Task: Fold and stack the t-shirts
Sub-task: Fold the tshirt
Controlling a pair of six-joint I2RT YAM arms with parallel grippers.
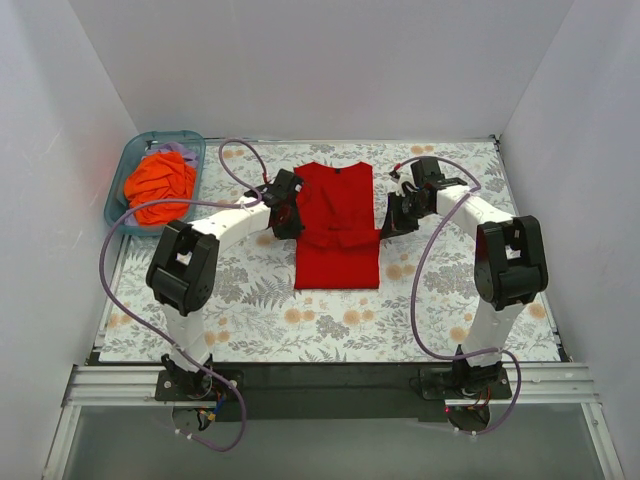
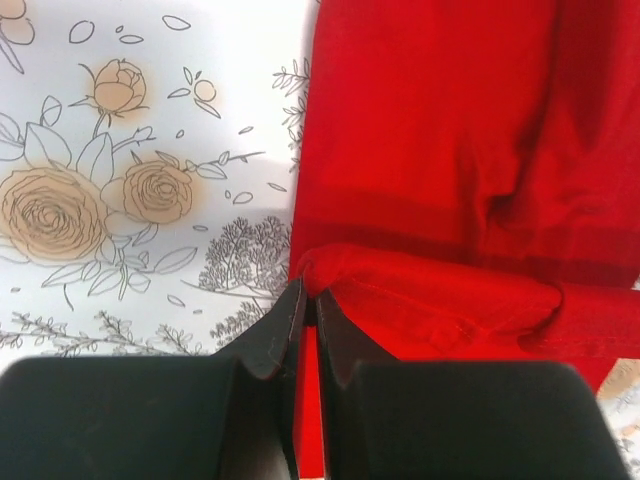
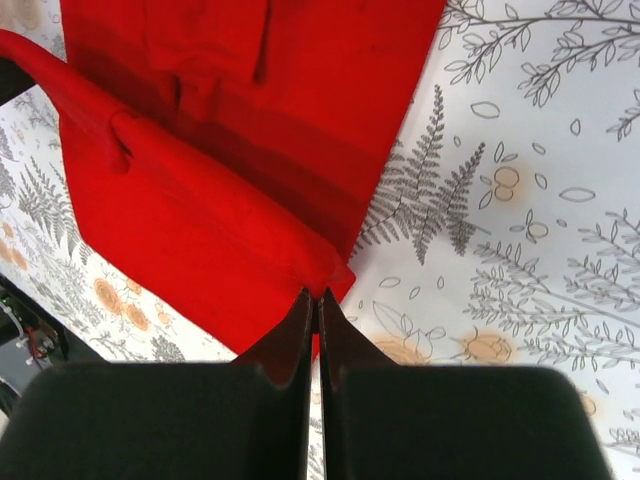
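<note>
1. Red t-shirt [image 1: 337,262] lies flat mid-counter, roughly centred between the left and right edges. The collar end points to the far edge and the hem to the near edge. The sleeves are tucked in, so the outline is a narrow rectangle.
2. A crosswise ridge of cloth is raised about halfway down the shirt, between the two claws.
3. Left gripper [image 1: 293,229] is at the shirt's left edge. In the left wrist view, left gripper [image 2: 310,300] has its jaws pressed together with only a thin slit between them, pinching a folded lip of the red cloth [image 2: 430,150].
4. Right gripper [image 1: 389,227] is at the shirt's right edge. In the right wrist view, right gripper [image 3: 318,298] also has its jaws closed tight, nipping the corner of a doubled layer of the red cloth [image 3: 250,120].
5. Orange t-shirt [image 1: 160,185] sits bunched up in the teal bin [image 1: 117,196] at the far-left corner, well apart from both claws.
6. Floral table cover [image 1: 250,320] shows around the shirt on all sides; flower and fern print is also visible beside the cloth in both wrist views.
</note>
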